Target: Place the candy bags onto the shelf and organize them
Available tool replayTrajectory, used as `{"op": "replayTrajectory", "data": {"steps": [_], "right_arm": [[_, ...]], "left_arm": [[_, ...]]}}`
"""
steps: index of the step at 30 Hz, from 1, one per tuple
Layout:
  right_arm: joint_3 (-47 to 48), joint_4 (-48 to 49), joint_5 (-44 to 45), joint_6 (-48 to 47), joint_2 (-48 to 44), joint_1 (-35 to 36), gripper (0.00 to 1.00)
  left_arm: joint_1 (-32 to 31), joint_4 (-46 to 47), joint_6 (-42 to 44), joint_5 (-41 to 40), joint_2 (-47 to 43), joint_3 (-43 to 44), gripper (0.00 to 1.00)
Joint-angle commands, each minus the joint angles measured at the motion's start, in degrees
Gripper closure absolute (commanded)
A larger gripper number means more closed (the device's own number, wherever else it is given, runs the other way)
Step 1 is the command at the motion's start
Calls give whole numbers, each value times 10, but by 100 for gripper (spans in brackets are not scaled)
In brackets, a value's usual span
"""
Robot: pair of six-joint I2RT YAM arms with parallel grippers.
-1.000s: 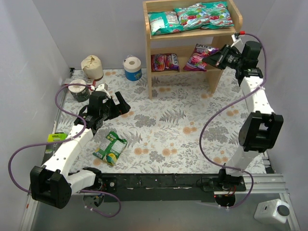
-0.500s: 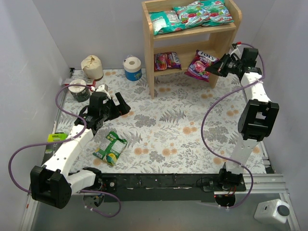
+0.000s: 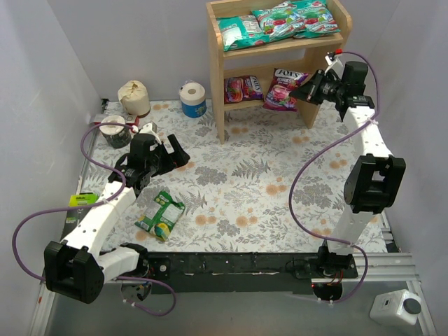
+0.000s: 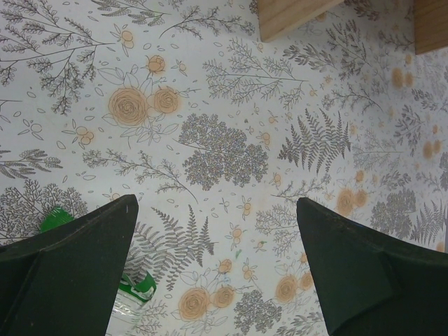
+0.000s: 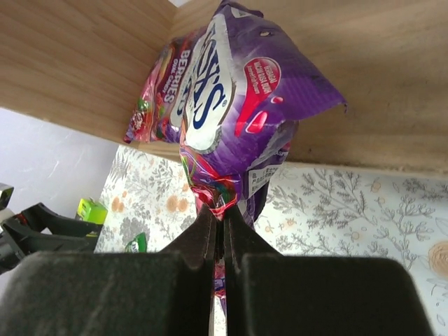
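Observation:
The light-wood shelf (image 3: 218, 70) stands at the back. Three teal candy bags (image 3: 276, 22) lie on its top tier. One purple-magenta bag (image 3: 242, 89) lies on the lower tier. My right gripper (image 3: 305, 91) is shut on the edge of the second purple-magenta bag (image 3: 283, 89) and holds it inside the lower tier; in the right wrist view the bag (image 5: 234, 105) hangs from my gripper (image 5: 222, 217), pinched. The green-and-yellow bag (image 3: 160, 215) lies on the table near my left arm. My left gripper (image 3: 175, 155) is open and empty above the cloth, with wide fingers (image 4: 70, 259).
A paper roll (image 3: 133, 96), a blue-and-white roll (image 3: 192, 99) and a dark tape roll (image 3: 113, 130) stand at the back left. A small green item (image 3: 82, 199) lies at the left edge. Grey walls close both sides. The shelf's foot (image 4: 294, 15) shows in the left wrist view.
My right gripper swung the purple-magenta bag out to the shelf's front, then pushed it left and deeper into the lower tier. The left arm has not moved.

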Motion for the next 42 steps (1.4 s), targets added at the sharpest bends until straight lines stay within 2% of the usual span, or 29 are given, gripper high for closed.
{"op": "replayTrajectory", "data": {"steps": [1,8,13,20,33,35,38,39,42], "right_arm": [[65,38,12,-8,17,4,99],[89,45,84,-25,66,28,87],[49,120,140,-23,68,65,86],[9,208,225,3,66,80,86],[115,197,226,1,140,80,81],[112,197,234,-2,137,80,78],[74,245,243,1,110,80,66],[39,260,246,4,100,80,58],[-46,352,259,22,52,81,50]], "left_arm": [[3,1,2,-2,-9,-3,2],[3,1,2,-6,-9,-4,2],[3,1,2,-9,-7,-4,2],[3,0,1,-11,-7,-4,2],[3,0,2,-9,-4,-3,2],[3,0,2,-10,-3,-4,2],[3,0,2,-11,-1,-4,2],[3,0,2,-11,2,-4,2],[3,0,2,-11,3,-3,2]]}}
